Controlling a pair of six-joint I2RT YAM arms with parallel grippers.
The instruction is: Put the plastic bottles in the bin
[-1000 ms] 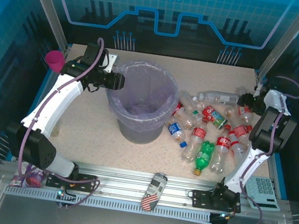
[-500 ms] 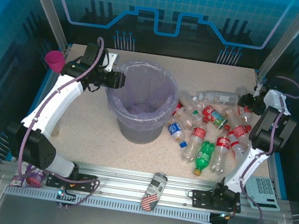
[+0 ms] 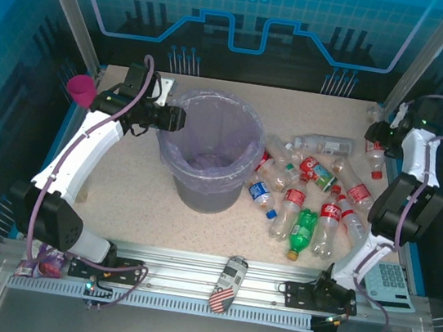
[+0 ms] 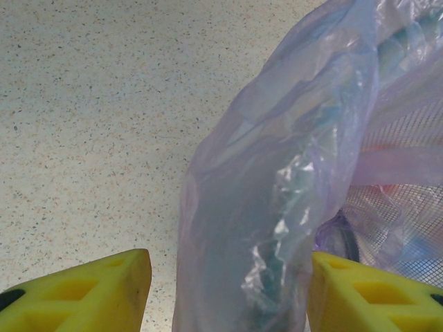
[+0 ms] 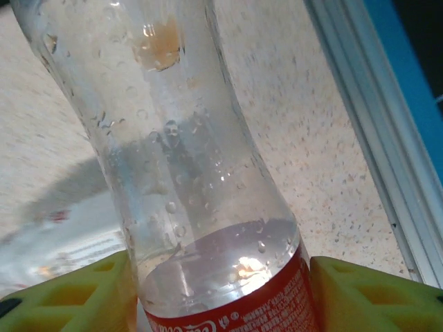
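Pinching a clear, waisted bottle [image 5: 201,173] just above its red label, the right gripper [image 5: 221,283] presses both hollow-celled yellow pads against the droplet-beaded plastic, at the 2 o'clock corner of the speckled table [image 3: 127,194]. The other plastic bottles [image 3: 295,197], one green bottle [image 3: 303,229] among them, lie jumbled at 3 o'clock of the round grey bin [image 3: 201,194]. The left gripper [image 4: 228,280] straddles the bin's 9 o'clock rim and its crinkled lavender liner [image 4: 277,173], unclenched: a sliver of table shows beside one pad.
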